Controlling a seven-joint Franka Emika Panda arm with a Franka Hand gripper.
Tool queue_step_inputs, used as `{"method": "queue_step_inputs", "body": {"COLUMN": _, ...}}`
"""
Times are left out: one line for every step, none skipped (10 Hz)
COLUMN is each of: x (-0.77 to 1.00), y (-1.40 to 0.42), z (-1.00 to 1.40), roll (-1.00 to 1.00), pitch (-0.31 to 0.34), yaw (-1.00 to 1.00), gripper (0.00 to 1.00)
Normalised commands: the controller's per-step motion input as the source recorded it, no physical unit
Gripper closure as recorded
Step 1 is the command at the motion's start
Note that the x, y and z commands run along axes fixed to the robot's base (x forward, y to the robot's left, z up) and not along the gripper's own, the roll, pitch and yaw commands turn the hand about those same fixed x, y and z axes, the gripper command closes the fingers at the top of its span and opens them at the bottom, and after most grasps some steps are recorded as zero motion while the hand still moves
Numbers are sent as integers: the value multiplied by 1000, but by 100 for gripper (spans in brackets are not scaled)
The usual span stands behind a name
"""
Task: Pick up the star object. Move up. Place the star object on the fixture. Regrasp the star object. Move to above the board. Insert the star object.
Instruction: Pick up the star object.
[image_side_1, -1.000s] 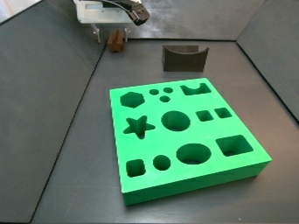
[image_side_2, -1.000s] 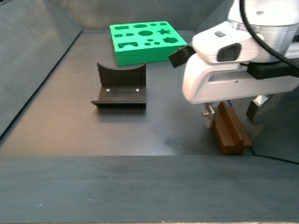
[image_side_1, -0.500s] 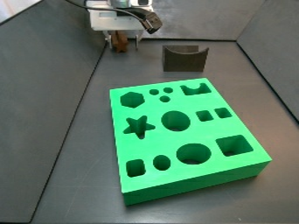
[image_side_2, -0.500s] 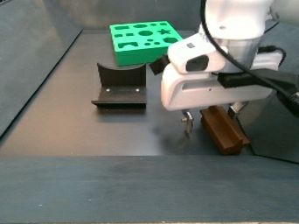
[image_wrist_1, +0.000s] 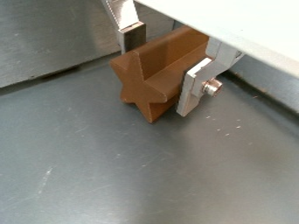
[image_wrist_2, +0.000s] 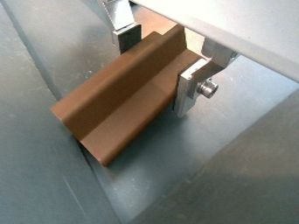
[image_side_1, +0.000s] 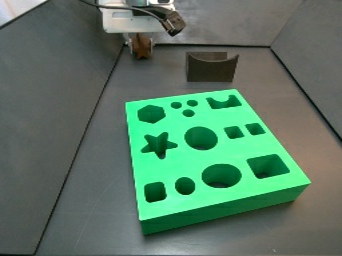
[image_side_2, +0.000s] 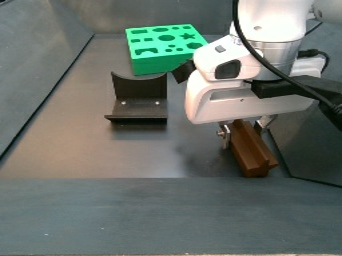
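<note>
floor: I see a dark grey floor (image_side_2: 80, 150) with grey walls around.
fixture: fixture (image_side_2: 138, 98) sits mid-floor, left of the arm.
board: board (image_side_2: 167, 45) far back, well apart.
star: star (image_wrist_1: 162, 73) lies on the floor, between the fingers (image_wrist_1: 195, 86).
gripper: gripper (image_wrist_1: 163, 61) low over the floor, plates flanking the star; closed on it.
</note>
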Motion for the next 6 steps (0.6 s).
{"method": "queue_step_inputs", "body": {"x": 0, "y": 0, "z": 0, "roll": 0, "pitch": 0, "yaw": 0, "gripper": 100}}
{"method": "queue_step_inputs", "body": {"x": 0, "y": 0, "z": 0, "roll": 0, "pitch": 0, "yaw": 0, "gripper": 100}}
{"method": "queue_step_inputs", "body": {"x": 0, "y": 0, "z": 0, "roll": 0, "pitch": 0, "yaw": 0, "gripper": 100}}
{"method": "queue_step_inputs", "body": {"x": 0, "y": 0, "z": 0, "roll": 0, "pitch": 0, "yaw": 0, "gripper": 100}}
{"method": "queue_step_inputs", "body": {"x": 0, "y": 0, "z": 0, "roll": 0, "pitch": 0, "yaw": 0, "gripper": 100}}
{"method": "queue_step_inputs", "body": {"x": 0, "y": 0, "z": 0, "roll": 0, "pitch": 0, "yaw": 0, "gripper": 100}}
